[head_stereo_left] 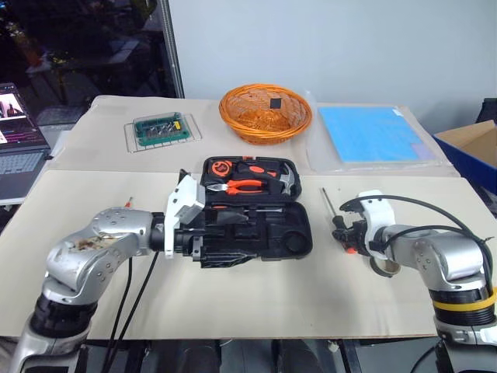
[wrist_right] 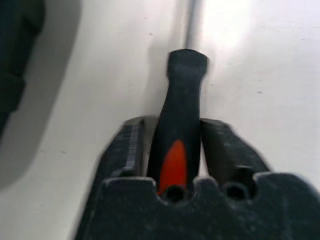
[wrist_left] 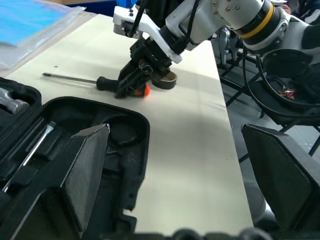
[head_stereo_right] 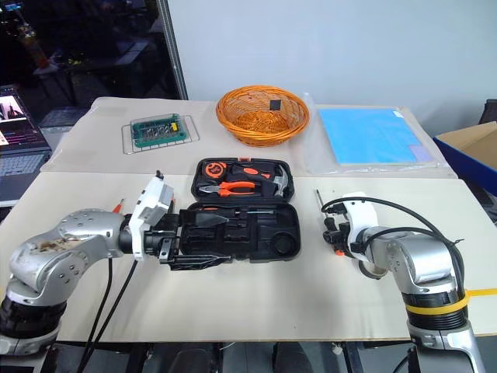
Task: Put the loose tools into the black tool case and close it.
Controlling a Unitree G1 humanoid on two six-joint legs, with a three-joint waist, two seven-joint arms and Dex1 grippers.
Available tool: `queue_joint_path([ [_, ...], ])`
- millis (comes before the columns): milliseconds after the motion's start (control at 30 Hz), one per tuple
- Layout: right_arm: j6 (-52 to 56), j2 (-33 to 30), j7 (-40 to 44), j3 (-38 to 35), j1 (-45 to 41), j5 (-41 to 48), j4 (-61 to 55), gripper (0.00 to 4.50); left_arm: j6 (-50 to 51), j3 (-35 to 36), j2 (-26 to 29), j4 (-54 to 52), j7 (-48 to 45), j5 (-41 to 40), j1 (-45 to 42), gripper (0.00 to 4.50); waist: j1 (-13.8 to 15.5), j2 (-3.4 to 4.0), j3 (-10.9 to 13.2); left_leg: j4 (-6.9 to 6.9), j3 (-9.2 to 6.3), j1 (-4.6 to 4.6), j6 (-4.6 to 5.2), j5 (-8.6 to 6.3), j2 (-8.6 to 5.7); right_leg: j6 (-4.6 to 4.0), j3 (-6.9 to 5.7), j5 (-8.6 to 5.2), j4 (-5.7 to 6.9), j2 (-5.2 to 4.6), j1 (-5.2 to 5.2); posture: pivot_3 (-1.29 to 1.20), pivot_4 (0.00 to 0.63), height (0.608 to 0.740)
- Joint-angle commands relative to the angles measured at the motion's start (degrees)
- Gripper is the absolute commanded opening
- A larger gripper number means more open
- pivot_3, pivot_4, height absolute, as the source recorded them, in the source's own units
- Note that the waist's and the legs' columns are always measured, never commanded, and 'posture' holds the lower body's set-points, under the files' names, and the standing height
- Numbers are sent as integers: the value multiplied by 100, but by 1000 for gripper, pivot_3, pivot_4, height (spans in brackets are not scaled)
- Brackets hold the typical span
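Note:
The black tool case [head_stereo_left: 291, 233] lies open in the middle of the table, with pliers [head_stereo_left: 245, 186] and a hammer [head_stereo_left: 283, 180] in its lid. My left gripper [wrist_left: 185, 175] hovers open over the case's left end, holding nothing. Right of the case lies a screwdriver [wrist_left: 70, 77] with a black-and-orange handle [wrist_right: 182, 95]. My right gripper [head_stereo_left: 344, 233] is closing on that handle, one finger [wrist_right: 132, 145] on each side. A steel shaft [wrist_left: 30, 150] rests in a slot of the case base. A slim orange tool [head_stereo_right: 118, 204] lies left of the case.
An orange wicker basket [head_stereo_left: 265, 113] stands at the back centre, a green bit set [head_stereo_left: 161, 129] on a wire rack to its left, a blue sheet [head_stereo_left: 373, 134] to its right. A laptop [head_stereo_left: 15, 148] sits far left, a blue box [head_stereo_left: 474, 151] far right.

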Motion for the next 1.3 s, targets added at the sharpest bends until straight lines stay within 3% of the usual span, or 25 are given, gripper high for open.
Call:
queue_joint_path([
  [33, -477, -584, 287, -119, 165, -280, -710, 985, -76, 469, -130, -369, 544, -201, 282, 4500, 15, -1, 1, 0, 2, 1, 0, 0, -1, 1, 0, -1, -1, -2, 1, 0, 150, 740],
  [167, -1291, -1168, 1443, 153, -351, -154, -1210, 985, -337, 961, -23, -327, 238, -507, 943, 4500, -117, 5, 7, 3, 20, 8, 0, 0, 6, 11, 14, 0, -2, 2, -2, 0, 150, 740],
  [300, -2678, -1242, 2762, 1587, -1599, -930, -598, 985, -499, 1612, 38, -264, 171, -866, 1429, 4500, -230, 4, 13, -3, 21, 30, 0, 0, 23, 0, 18, -11, 0, 19, -5, 0, 150, 740],
  [433, -4367, -774, 3811, 3098, -2658, -2200, 862, 985, -646, 2044, 270, -268, 167, -673, 1964, 4500, -216, 1, 13, -11, 18, 45, -1, 1, 25, -21, 18, -22, 4, 25, -1, 0, 150, 740],
  [533, -5268, -346, 4303, 3581, -3033, -2672, 1777, 985, -709, 2358, 379, -310, 238, -685, 2280, 4500, -210, -3, 17, -12, 32, 37, -1, 1, 14, -44, 22, 0, 2, 9, -8, 0, 150, 740],
  [700, -5967, 233, 4704, 3803, -3154, -3153, 2769, 985, -807, 2625, 418, -466, 320, -701, 2677, 4500, -119, -10, 22, -25, 34, 21, -3, 0, 9, -19, 20, 11, -3, 0, -19, 0, 150, 740],
  [1100, -6707, 648, 5435, 3702, -3026, -3686, 3824, 984, -890, 2616, 457, -691, 594, -803, 2867, 4500, -46, -9, 21, -26, 37, 54, -15, 6, 17, -42, 7, 8, 14, 2, 0, 0, 150, 740],
  [1133, -6693, 652, 5498, 3650, -3010, -3668, 3792, 2037, -892, 2611, 461, -686, 600, -808, 2868, 4500, -41, -9, 21, -27, 37, 53, -16, 6, 17, -39, 7, 8, 13, 1, 1, 0, 150, 740],
  [1200, -6639, 667, 5457, 3476, -2968, -3648, 3628, 2539, -891, 2616, 467, -670, 599, -826, 2872, 4500, -30, -9, 21, -29, 36, 53, -16, 6, 15, -37, 5, 8, 11, 0, 0, 0, 150, 740],
  [1300, -6421, 518, 5674, 3079, -2936, -3358, 3162, 2539, -908, 2605, 470, -629, 593, -815, 2878, 4500, -33, -9, 21, -33, 36, 47, -17, 6, 16, -36, 4, 8, 11, 0, -6, 0, 150, 740],
])
